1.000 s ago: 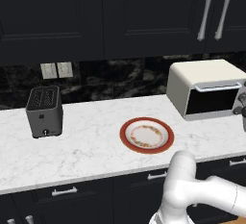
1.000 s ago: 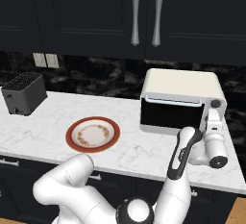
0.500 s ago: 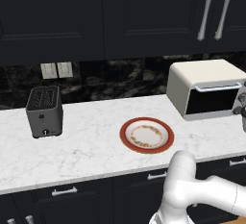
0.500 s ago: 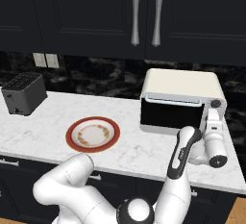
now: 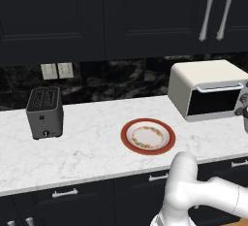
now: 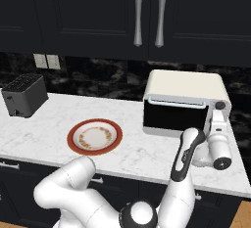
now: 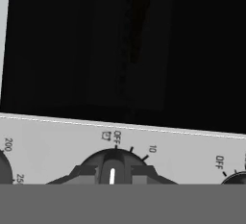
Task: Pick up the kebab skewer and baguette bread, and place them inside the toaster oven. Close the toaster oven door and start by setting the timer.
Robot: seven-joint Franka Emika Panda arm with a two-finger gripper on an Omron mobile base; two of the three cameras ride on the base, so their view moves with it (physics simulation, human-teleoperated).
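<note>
The cream-white toaster oven (image 6: 184, 87) stands at the right end of the counter, also in the left base view (image 5: 203, 82). Its dark glass door (image 6: 172, 118) is closed, the pale bar handle (image 6: 176, 103) along its top edge. The kebab skewer and baguette bread are hidden; the dark glass lets nothing show. My gripper (image 6: 220, 108) is at the oven's right control strip. In the hand view my gripper (image 7: 113, 173) is shut on the timer knob (image 7: 113, 159), whose white mark points up near OFF, with fingertips (image 7: 82, 174) on either side.
A red-rimmed patterned plate (image 6: 73, 141) lies bare on the marble counter (image 5: 87, 147), left of the oven. A small black slot toaster (image 5: 44, 112) stands at the far left. Dark wall cabinets (image 6: 147, 14) hang above. More knobs flank the timer knob.
</note>
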